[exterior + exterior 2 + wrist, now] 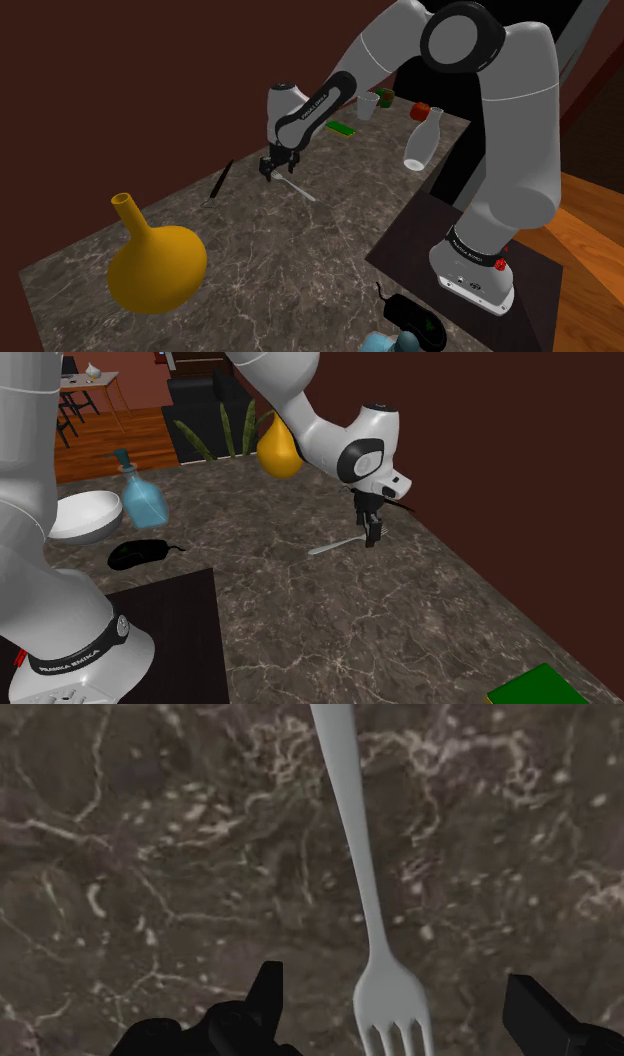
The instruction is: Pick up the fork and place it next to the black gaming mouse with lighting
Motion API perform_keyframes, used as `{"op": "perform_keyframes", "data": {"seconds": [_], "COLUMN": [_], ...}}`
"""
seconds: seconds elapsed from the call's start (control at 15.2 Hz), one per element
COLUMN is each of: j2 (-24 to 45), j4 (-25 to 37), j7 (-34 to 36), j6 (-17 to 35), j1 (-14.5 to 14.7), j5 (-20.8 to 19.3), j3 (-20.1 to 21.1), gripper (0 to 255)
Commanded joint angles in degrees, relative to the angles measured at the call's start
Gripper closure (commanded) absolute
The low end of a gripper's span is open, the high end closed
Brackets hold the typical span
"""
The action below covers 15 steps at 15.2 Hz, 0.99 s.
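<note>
A pale grey fork (298, 190) (340, 544) lies flat on the dark marbled counter (260, 260). My black gripper (272, 172) (372, 537) hangs just above one end of it. In the wrist view the fork (365, 884) runs away from the hand, its tines between the fingers of the gripper (395, 989). The fingers stand apart and neither touches the fork, so the gripper is open. The black mouse (410, 315) (135, 555) with a cable lies near the stand, far from the fork.
A yellow round vase (155, 265) (280, 450) stands near the counter's end. A thin black stick (222, 180) lies by the wall. A white bottle (422, 142), white cup (368, 106) and green slab (341, 127) sit farther along. A blue bottle (143, 500) and white bowl (85, 514) stand beside the mouse.
</note>
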Motion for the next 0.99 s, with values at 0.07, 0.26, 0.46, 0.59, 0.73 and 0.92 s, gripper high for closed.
{"op": "perform_keyframes", "data": {"seconds": [0.07, 0.26, 0.46, 0.59, 0.73, 0.92], "j2": [0.1, 0.09, 0.09, 0.11, 0.17, 0.13], "j4": [0.01, 0.01, 0.01, 0.0, -0.12, -0.08], "j7": [0.04, 0.04, 0.04, 0.03, -0.03, -0.19], "j6": [0.11, 0.1, 0.1, 0.13, 0.3, 0.23], "j1": [0.03, 0.03, 0.03, 0.03, -0.03, -0.16], "j5": [-0.03, -0.02, -0.02, -0.02, -0.04, 0.0], "j3": [-0.02, -0.01, -0.01, -0.01, -0.04, -0.04], "gripper": [0, 0, 255, 255, 255, 255]}}
